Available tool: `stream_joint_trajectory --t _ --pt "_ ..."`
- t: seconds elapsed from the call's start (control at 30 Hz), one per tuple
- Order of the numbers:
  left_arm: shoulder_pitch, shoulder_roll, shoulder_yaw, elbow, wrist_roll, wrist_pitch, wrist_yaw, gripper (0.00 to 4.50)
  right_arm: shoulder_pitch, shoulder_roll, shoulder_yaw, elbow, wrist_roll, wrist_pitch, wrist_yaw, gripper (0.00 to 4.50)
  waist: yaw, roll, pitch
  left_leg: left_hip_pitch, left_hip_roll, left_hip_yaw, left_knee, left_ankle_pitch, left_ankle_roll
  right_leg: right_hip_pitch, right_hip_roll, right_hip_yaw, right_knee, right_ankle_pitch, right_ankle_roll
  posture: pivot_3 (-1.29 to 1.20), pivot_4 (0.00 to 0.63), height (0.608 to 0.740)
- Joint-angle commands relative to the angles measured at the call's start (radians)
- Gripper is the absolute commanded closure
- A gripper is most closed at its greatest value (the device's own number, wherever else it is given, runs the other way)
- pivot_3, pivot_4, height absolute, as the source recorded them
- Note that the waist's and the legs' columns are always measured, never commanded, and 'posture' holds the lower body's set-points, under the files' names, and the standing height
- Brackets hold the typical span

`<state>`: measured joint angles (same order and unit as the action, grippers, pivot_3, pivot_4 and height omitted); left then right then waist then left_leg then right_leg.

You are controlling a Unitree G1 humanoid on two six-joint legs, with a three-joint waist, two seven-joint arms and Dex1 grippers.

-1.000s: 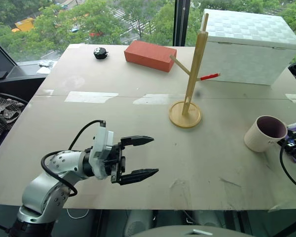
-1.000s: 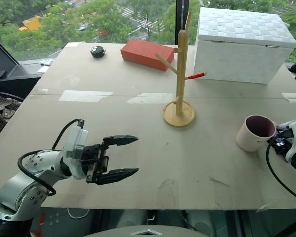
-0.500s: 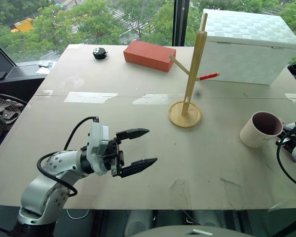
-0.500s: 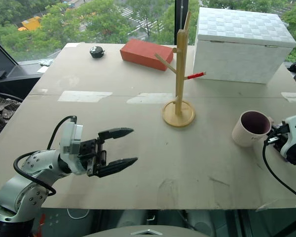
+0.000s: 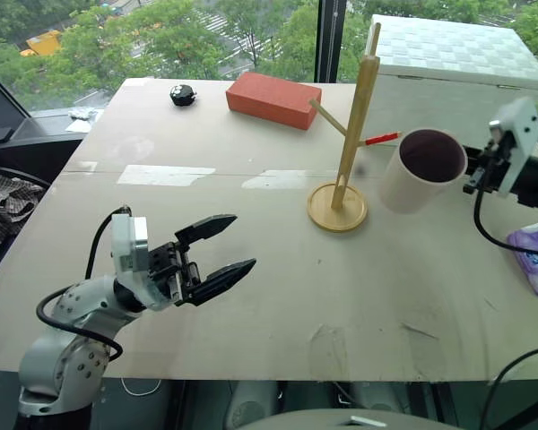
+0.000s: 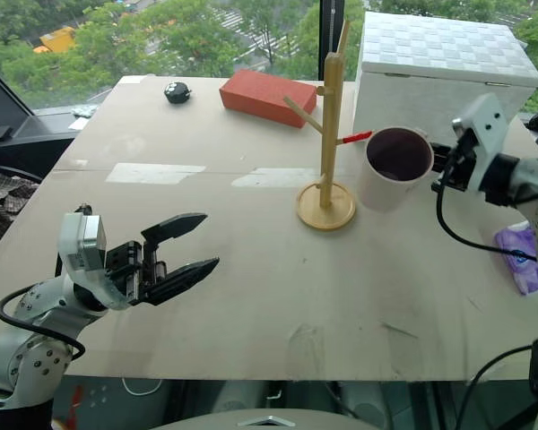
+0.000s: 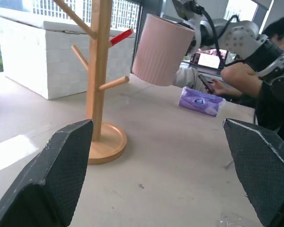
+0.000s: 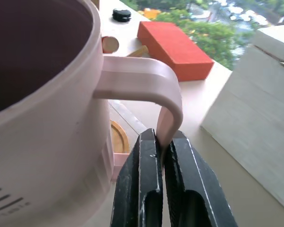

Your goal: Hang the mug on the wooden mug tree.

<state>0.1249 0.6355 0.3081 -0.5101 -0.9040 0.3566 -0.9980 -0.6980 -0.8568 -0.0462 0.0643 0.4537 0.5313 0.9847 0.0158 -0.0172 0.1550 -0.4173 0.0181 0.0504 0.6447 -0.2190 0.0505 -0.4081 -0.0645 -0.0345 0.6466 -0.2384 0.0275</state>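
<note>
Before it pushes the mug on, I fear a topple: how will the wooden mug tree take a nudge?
The wooden mug tree is tall on a small disc, so probably tippy. It looks light, so the mug may slide it.

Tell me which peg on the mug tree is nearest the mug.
The red-tipped peg. It points from the mug tree toward the mug held by the right pincer; the plain wooden pegs sit farther away.

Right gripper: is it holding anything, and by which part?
Yes. The right gripper holds the mug by its handle, pinched between both fingers, clear of the table.
</note>
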Motion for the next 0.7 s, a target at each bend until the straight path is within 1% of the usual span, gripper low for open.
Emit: stream_joint_trajectory --t 0.03,0.17,0.33,0.43,0.53,0.6,0.67,0.7 --pt "-0.002 0.015 0.035 -0.061 -0.043 0.016 0.025 0.00 -0.145 0.004 0.063 0.121 -0.054 -0.033 0.097 4.48 -0.002 0.000 0.000 0.000 0.000 0.000 0.000 0.000 0.000 0.000 0.000 0.000 0.000 0.000 0.000 0.00 0.150 0.740" --pt "-0.017 0.032 0.079 -0.068 -0.101 0.033 0.030 0.00 -0.283 0.027 0.131 0.271 -0.112 -0.085 0.203 4.48 -0.003 0.000 0.001 -0.001 0.000 0.001 0.000 0.000 0.000 -0.001 -0.001 0.001 0.000 0.000 0.000 0.00 0.150 0.740" --pt "-0.024 0.018 0.116 -0.107 -0.204 0.039 0.046 0.00 -0.390 0.076 0.203 0.394 -0.181 -0.141 0.287 4.48 -0.004 0.000 0.001 -0.001 0.000 0.000 -0.001 0.000 0.000 -0.001 -0.002 0.001 0.000 0.000 0.000 0.00 0.150 0.740" --pt "-0.024 0.008 0.105 -0.140 -0.216 0.044 0.086 0.00 -0.443 0.108 0.232 0.481 -0.226 -0.187 0.328 4.48 -0.010 0.000 0.002 -0.001 0.000 0.002 0.000 0.000 0.000 -0.001 -0.004 0.001 -0.001 0.001 0.000 0.00 0.150 0.740" --pt "-0.022 -0.002 0.095 -0.153 -0.210 0.042 0.117 0.00 -0.511 0.152 0.256 0.593 -0.285 -0.241 0.329 4.48 -0.012 0.001 0.002 0.000 0.000 0.002 0.000 0.000 0.000 -0.001 -0.004 0.001 0.000 0.001 -0.001 0.00 0.150 0.740" --pt "-0.023 -0.009 0.083 -0.156 -0.204 0.040 0.128 0.00 -0.554 0.191 0.280 0.679 -0.334 -0.268 0.315 4.48 -0.016 0.001 0.002 0.000 0.000 0.001 0.000 0.000 0.000 -0.001 -0.003 0.000 0.000 0.001 -0.001 0.00 0.150 0.740" --pt "-0.026 -0.016 0.072 -0.157 -0.198 0.036 0.136 0.00 -0.578 0.225 0.292 0.735 -0.356 -0.286 0.345 4.48 -0.021 0.001 0.002 0.000 0.000 0.002 0.000 0.000 0.000 -0.001 0.000 0.001 0.000 0.001 -0.001 0.00 0.150 0.740" --pt "-0.029 -0.020 0.067 -0.157 -0.195 0.035 0.139 0.00 -0.580 0.235 0.292 0.745 -0.359 -0.285 0.361 3.92 -0.023 0.001 0.002 0.000 0.000 0.002 0.000 0.000 0.000 -0.001 0.000 0.001 0.000 0.001 -0.001 0.00 0.150 0.740"
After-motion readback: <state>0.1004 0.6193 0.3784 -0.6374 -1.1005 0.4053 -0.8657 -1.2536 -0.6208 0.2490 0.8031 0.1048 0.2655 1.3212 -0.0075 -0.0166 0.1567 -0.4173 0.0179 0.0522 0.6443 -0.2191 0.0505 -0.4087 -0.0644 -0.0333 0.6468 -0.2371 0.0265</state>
